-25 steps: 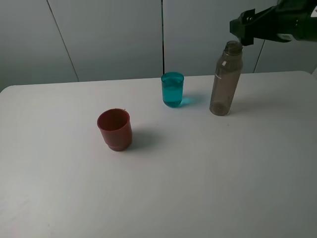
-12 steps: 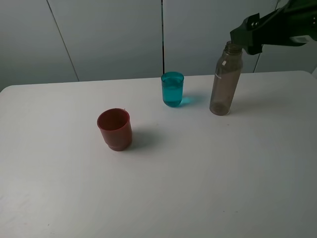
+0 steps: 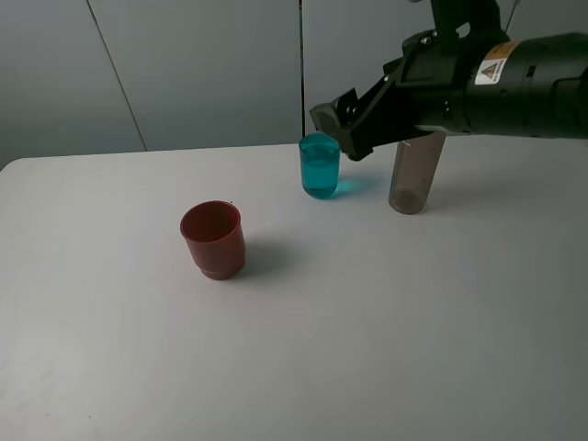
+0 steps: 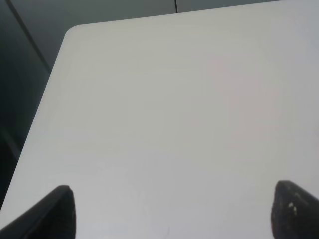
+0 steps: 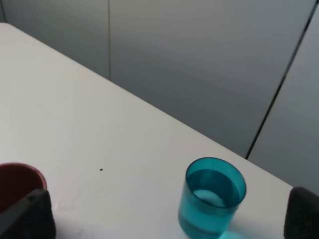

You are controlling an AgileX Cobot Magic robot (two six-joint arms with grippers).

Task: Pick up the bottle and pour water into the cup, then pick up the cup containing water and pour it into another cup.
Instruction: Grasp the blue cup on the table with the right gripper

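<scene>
Cup [image 3: 320, 167], with water in it, and bottle [image 3: 411, 179] stand near the tabletop's [image 3: 367, 349] far edge, bottle to the cup's right, apart. Other cup [image 3: 213, 241] stands left of both, nearer the front edge. Right hand [image 3: 338, 129] hangs high above the table, hiding the bottle's top.

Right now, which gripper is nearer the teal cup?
Right. The right gripper hangs open high above the table, still well away from the teal cup. The left gripper is outside the high view; its wrist view shows only the table, with no cup.
</scene>
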